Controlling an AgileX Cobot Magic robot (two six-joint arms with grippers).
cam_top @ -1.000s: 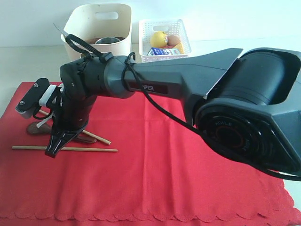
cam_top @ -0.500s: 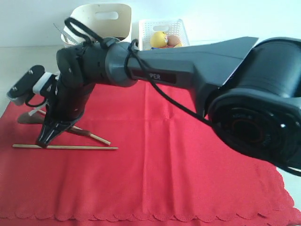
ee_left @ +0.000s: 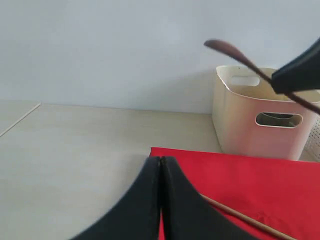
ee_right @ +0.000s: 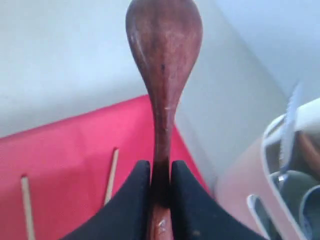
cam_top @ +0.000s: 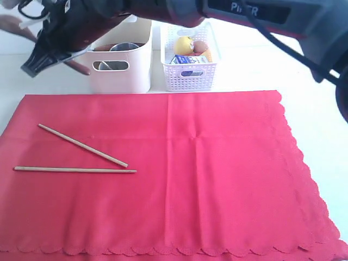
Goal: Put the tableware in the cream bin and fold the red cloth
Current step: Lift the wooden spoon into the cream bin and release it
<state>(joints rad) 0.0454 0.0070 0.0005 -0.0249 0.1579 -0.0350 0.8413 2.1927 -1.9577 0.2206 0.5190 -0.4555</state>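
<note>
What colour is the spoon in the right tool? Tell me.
Spoon: dark reddish-brown wood; right wrist view shows it best.

The right arm (cam_top: 163,8) is dark grey and smooth, with white letters (cam_top: 247,8) at one o'clock in the exterior view. A black cable (cam_top: 272,38) runs along it. The left gripper (ee_left: 161,162) and right gripper (ee_right: 160,170) have black, curved, pointy fingers

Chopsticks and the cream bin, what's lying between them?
Between the chopsticks and cream bin lies only bare red cloth, then a strip of table; the exterior view shows it.
</note>
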